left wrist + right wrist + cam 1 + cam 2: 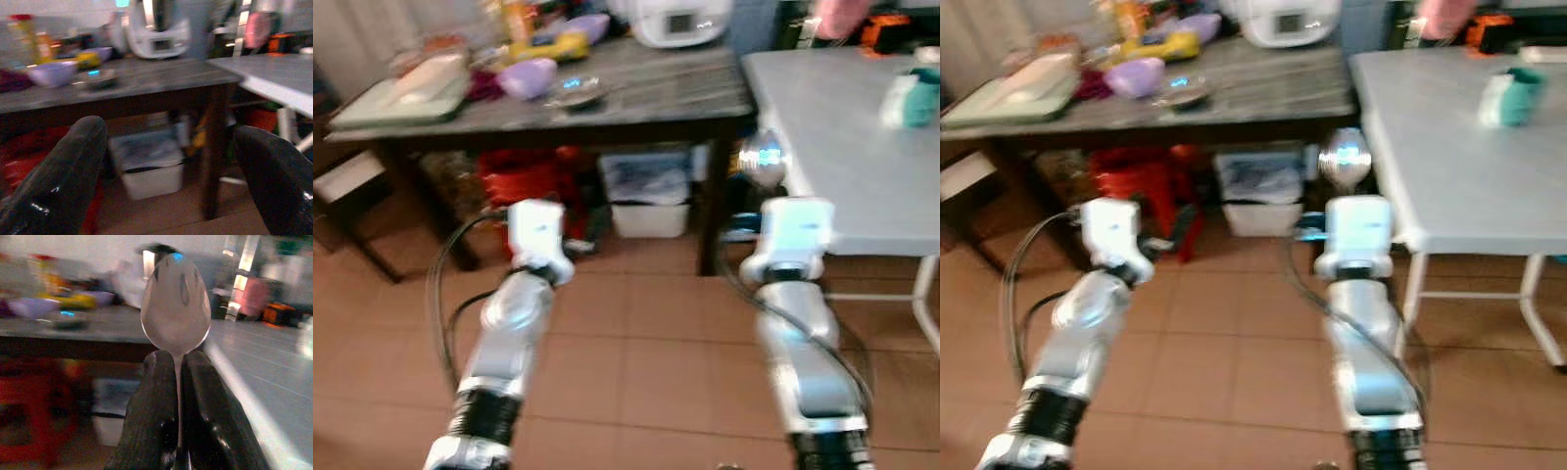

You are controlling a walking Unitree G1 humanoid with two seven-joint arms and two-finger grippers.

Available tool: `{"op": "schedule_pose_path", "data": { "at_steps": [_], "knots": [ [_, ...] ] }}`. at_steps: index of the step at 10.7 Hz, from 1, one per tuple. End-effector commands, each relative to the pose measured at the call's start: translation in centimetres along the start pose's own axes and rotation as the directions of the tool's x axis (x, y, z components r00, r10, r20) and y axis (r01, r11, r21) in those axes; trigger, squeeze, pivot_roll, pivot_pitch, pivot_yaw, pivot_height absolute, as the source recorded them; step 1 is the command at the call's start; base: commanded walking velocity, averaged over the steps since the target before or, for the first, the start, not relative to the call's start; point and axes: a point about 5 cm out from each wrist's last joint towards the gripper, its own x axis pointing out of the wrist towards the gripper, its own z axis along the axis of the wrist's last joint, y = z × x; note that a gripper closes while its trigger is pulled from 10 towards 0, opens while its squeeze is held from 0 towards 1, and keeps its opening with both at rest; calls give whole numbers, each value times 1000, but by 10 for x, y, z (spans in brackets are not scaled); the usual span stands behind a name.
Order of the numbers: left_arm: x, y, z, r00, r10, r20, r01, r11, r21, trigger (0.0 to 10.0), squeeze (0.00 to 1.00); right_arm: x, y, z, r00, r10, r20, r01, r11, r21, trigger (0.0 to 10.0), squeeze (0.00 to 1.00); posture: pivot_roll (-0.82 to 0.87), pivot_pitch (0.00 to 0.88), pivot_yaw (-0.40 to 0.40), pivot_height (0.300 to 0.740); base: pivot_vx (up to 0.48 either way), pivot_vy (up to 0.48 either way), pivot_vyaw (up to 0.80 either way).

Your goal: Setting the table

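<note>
On the left, the left claw (168,166) is held wide apart with nothing between its fingers, raised before the dark tabletop (636,93) where a purple bowl (527,76), a yellow item (548,46) and a white appliance (671,20) are crowded together. Beneath it, a white bin (648,201) and red stools (524,191) are stored. To the right, the spoon (176,303) is pinched by its handle in the right claw (178,382), bowl end upright, just short of the corner of the white tabletop (842,127), on which a teal cup (911,98) stands far back.

A thin handle gripped low is judged liable to pivot or slip if the arm is jolted while walking. The spoon's bowl could be knocked against the white tabletop's edge if it is approached too low. All views are blurred, so the smaller items on the dark tabletop cannot be identified. Most of the spoon's handle is hidden between the fingers, and the white tabletop's far right side is cut off.
</note>
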Motion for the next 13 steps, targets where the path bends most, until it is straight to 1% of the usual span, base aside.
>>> {"op": "schedule_pose_path", "data": {
  "at_steps": [1,3,6,9,13],
  "knots": [
    [2,-3,1,1000,-6,1,6,1000,7,10000,0,2,-6,5,1000,-14,24,14,1000,-7,10000,0,-189,76,124,740,0,382,0],
    [1,-4,0,1000,-7,-1,7,1000,4,10000,0,1,-7,4,1000,-14,23,15,1000,-7,10000,0,-191,76,122,740,0,381,0],
    [1,-4,1,1000,5,8,-5,1000,18,10000,0,1,-7,4,1000,-10,24,10,1000,-7,10000,0,-193,77,118,740,0,0,0],
    [-1,-3,1,1000,-23,11,23,1000,-10,10000,0,1,-6,5,1000,4,29,-4,1000,-9,10000,0,-193,73,116,740,0,0,0],
    [-2,-6,1,999,-48,15,48,999,-24,10000,0,0,-7,4,1000,5,28,-5,1000,-11,10000,0,-195,76,115,740,317,0,0]
  ]
}}
